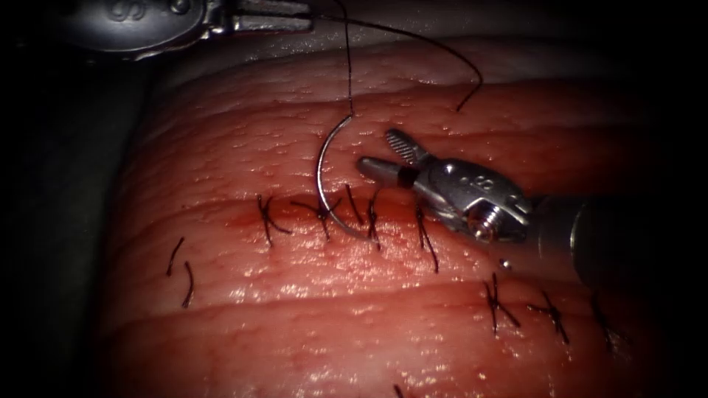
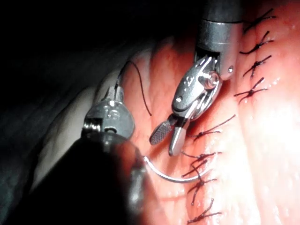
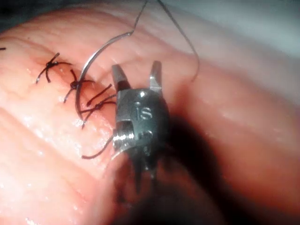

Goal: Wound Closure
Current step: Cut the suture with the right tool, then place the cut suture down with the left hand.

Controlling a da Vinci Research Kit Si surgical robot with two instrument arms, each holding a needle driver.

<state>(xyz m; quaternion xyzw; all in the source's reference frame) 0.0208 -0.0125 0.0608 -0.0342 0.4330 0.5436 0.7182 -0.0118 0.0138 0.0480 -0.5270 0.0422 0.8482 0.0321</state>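
Endoscope view, left to right. Two loose cut ends of thread point(image 1: 181, 269) lie on the tissue point(image 1: 295, 332) at far left, clear of the stitches.

Left tool point(image 1: 299, 16) sits at the upper left edge, above the tissue's far margin. Its jaws are pressed together and the thread point(image 1: 348, 66) runs down from their tip, so it appears to pinch the thread; the grip point itself is at the frame edge and hard to confirm. In the left wrist view this tool point(image 2: 115, 91) is seen from behind with the thread point(image 2: 140, 89) leaving its tip.

The thread drops straight to the needle's swaged end. A second strand arcs off to the right and ends free on the tissue above the right tool.

Needle point(image 1: 324, 173): curved, held by neither tool. Its tail stands up off the tissue on the thread; its tip end lies low at the cut, among the placed stitches point(image 1: 322, 212). Cannot tell whether the tip is in the tissue or just resting on it. Same arc shows in the right wrist view point(image 3: 91, 70) and left wrist view point(image 2: 164, 174).

Right tool point(image 1: 387, 156): just right of the needle, jaws spread, holding nothing, not touching the needle. Spread jaws confirmed in the right wrist view point(image 3: 136, 77) and left wrist view point(image 2: 166, 138).

More tied stitches point(image 1: 495, 304) continue along the cut at lower right.
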